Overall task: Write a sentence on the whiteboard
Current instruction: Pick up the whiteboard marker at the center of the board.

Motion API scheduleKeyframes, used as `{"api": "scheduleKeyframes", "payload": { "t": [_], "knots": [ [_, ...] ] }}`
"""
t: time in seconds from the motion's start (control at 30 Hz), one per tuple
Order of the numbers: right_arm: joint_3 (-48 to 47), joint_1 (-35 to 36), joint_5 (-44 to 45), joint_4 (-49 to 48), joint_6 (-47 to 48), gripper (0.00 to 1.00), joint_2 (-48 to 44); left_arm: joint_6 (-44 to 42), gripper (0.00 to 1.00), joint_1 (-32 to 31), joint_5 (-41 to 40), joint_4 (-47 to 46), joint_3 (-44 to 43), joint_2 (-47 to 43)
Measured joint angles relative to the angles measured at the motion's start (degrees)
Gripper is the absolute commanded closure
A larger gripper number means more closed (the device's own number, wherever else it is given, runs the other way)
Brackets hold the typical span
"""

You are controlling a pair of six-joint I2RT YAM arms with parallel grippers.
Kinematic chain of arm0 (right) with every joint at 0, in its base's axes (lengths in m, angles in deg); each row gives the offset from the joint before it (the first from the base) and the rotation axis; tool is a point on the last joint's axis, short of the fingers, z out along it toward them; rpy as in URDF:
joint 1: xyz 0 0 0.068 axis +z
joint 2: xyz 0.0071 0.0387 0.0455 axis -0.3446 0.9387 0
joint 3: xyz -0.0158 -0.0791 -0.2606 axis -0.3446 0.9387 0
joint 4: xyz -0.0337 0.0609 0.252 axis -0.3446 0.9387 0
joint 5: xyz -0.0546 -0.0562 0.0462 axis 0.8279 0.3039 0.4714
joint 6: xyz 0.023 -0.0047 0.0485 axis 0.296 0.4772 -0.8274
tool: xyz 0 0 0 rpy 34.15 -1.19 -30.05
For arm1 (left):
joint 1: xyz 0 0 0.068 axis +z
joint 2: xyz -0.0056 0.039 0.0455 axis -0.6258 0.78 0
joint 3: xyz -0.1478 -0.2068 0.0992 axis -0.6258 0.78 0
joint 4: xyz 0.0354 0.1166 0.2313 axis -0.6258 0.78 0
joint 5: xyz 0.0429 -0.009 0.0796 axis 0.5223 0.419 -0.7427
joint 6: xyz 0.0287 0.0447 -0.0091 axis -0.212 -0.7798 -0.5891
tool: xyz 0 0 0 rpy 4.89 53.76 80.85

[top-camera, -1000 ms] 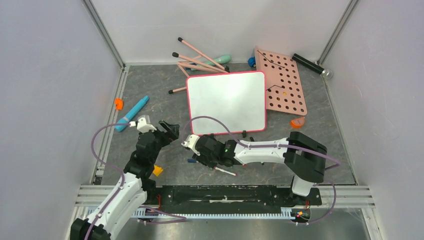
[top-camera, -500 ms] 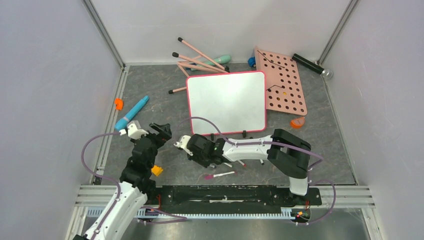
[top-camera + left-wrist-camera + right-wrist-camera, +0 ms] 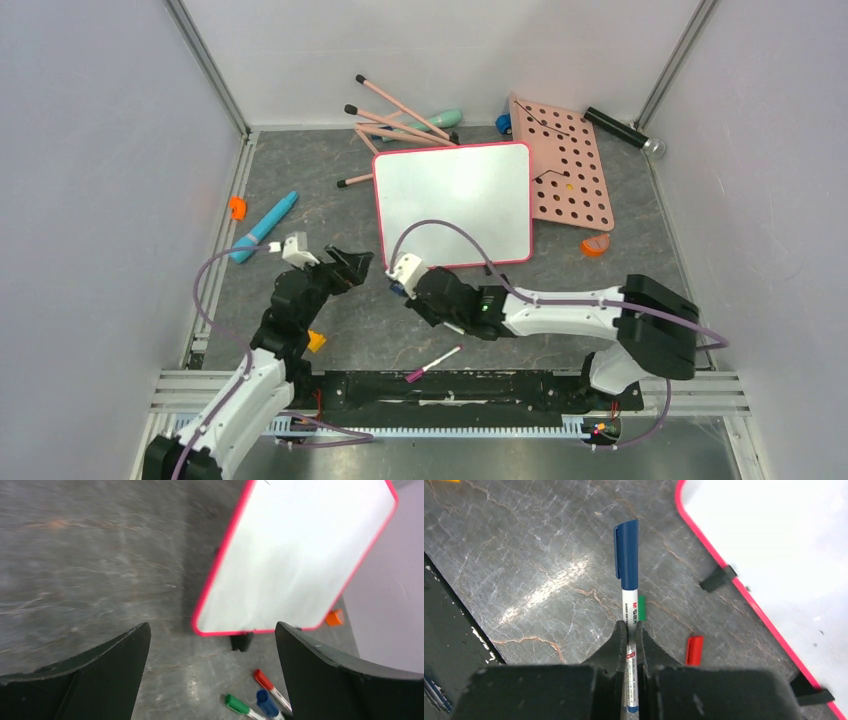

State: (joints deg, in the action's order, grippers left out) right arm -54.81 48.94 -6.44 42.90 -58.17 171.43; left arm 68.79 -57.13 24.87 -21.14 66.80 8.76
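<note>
**A:** What lies nearest the arm bases?

**B:** One pink-capped marker (image 3: 435, 360) on the grey marbled surface (image 3: 310, 175). Left of it is one small orange piece (image 3: 316, 341), close by the left arm.

**A:** And the grippers?

**B:** There are two. The left gripper (image 3: 358, 268) is spread wide with nothing between its fingers. The right gripper (image 3: 631, 630) is clamped tight on one blue-capped marker (image 3: 626, 560), held by its white barrel with the cap pointing away from the wrist.

**A:** Any other markers there?

**B:** Two more lie on the surface beneath it: one green-capped marker (image 3: 642, 609) and one red-capped marker (image 3: 694, 650). They are near each other, just in front of the board.

**A:** Where is the whiteboard?

**B:** The whiteboard (image 3: 453, 205) sits mid-surface, just beyond both grippers, with a pink-red rim around a plain glossy white face. Two black feet (image 3: 719, 578) stick out at its near edge.

**A:** What is beside it?

**B:** On the right is one pink pegboard (image 3: 570, 170), its edge meeting the whiteboard's. A second orange piece (image 3: 596, 245) lies by the pegboard's near corner. Well off to the left are one teal marker (image 3: 264, 227) and a third orange piece (image 3: 237, 207).

**A:** And farthest back?

**B:** Pink sticks (image 3: 400, 112) with black tips lie crossed behind the board's far edge. I count at least four, but where they overlap I cannot count them surely. There is also one teal oblong object (image 3: 445, 119), one small blue object (image 3: 503, 124), and one black cylinder (image 3: 622, 129) in the far right corner.
</note>
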Motion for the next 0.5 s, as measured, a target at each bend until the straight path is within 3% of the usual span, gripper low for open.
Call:
{"api": "scheduleKeyframes", "payload": {
  "t": [0.07,0.13,0.2,0.33,0.5],
  "knots": [
    [4.79,-0.57,0.63,-4.48,-1.27,1.00,-4.15,0.02,0.05,0.00,5.64,-4.26,0.28,3.74],
    [9.92,-1.36,0.48,-9.29,-2.38,1.00,-7.80,0.11,0.21,0.00,10.01,-8.09,0.28,7.28],
    [16.04,-2.25,0.13,-14.73,-3.74,1.00,-11.67,0.52,0.27,0.00,15.56,-13.03,0.28,12.13],
    [26.56,-3.26,-0.26,-24.15,-6.08,1.00,-17.86,2.12,0.30,0.00,25.49,-24.33,0.28,21.55],
    [30.40,-3.34,-1.53,-31.26,-7.72,1.00,-20.09,5.86,0.27,0.00,34.36,-37.20,0.28,31.04]
  ]
}}
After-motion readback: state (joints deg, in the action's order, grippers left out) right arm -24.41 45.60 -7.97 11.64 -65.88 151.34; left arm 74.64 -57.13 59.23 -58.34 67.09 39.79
